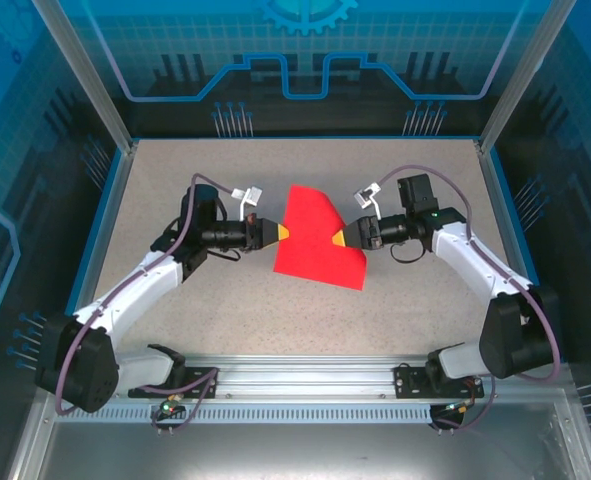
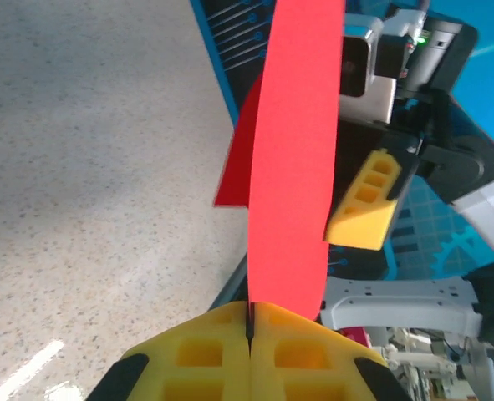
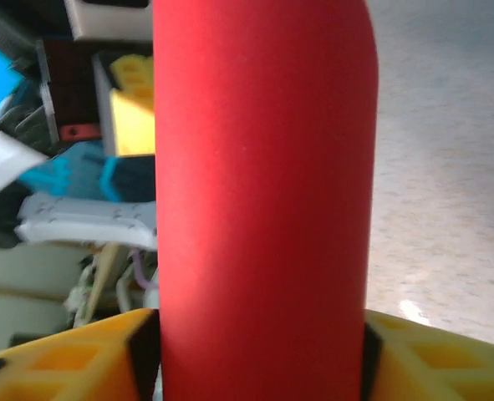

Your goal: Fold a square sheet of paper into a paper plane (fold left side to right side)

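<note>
Grippers are meeting over the middle of the worktop (image 1: 175, 300), one reaching in from each side, with the square sheet of paper (image 1: 320, 235) spanning the gap between them. The left gripper (image 1: 280, 233) is clamping the sheet's left edge: in the left wrist view its yellow fingers (image 2: 196, 359) are pressing together, and the red paper is rising out of the thin seam between them. The right gripper (image 1: 337, 238) is facing it at the sheet's right edge with its jaws standing apart; in the right wrist view its yellow fingers (image 3: 430, 351) are sitting wide on either side of the paper, which is bulging toward the camera as a rounded red band. The sheet is not lying flat; it is bowing between the two grippers, with its near edge pointing toward the arms' bases.
</note>
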Available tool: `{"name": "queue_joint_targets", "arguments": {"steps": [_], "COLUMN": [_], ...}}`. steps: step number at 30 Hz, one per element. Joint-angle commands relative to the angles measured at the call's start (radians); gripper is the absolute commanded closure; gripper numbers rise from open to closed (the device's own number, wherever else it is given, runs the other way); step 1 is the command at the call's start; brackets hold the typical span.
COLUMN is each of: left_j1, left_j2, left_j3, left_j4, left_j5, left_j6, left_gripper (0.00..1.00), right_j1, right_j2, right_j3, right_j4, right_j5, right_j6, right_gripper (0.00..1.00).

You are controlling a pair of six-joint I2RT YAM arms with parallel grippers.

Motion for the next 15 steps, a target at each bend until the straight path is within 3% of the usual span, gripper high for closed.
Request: {"name": "queue_joint_targets", "arguments": {"steps": [1, 4, 7, 12, 15], "left_j1": [-0.004, -0.008, -0.025, -0.061, -0.063], "left_j2": [0.047, 0.112, 0.193, 0.314, 0.347], "left_j3": [-0.029, -0.078, -0.092, -0.063, -0.048], "left_j4": [-0.088, -0.077, -0.090, -0.132, -0.164], "left_j5": [-0.091, -0.127, -0.179, -0.247, -0.282], "left_j6": [0.022, 0.014, 0.032, 0.057, 0.054], "left_gripper": [1.00, 1.00, 1.00, 1.00, 1.00], "right_j1": [-0.052, -0.076, -0.069, -0.028, 0.015], "right_j2": [-0.028, -0.048, -0.046, -0.023, 0.021], "right_j3": [0.015, -0.030, -0.059, -0.131, -0.132], "right_j4": [-0.126, -0.121, -0.129, -0.028, 0.014], "right_j5": [0.271, 0.429, 0.556, 0.579, 0.593], "right_j6": [-0.014, 0.025, 0.047, 0.126, 0.157], "right_gripper": [0.22, 0.14, 0.12, 0.14, 0.24]}}
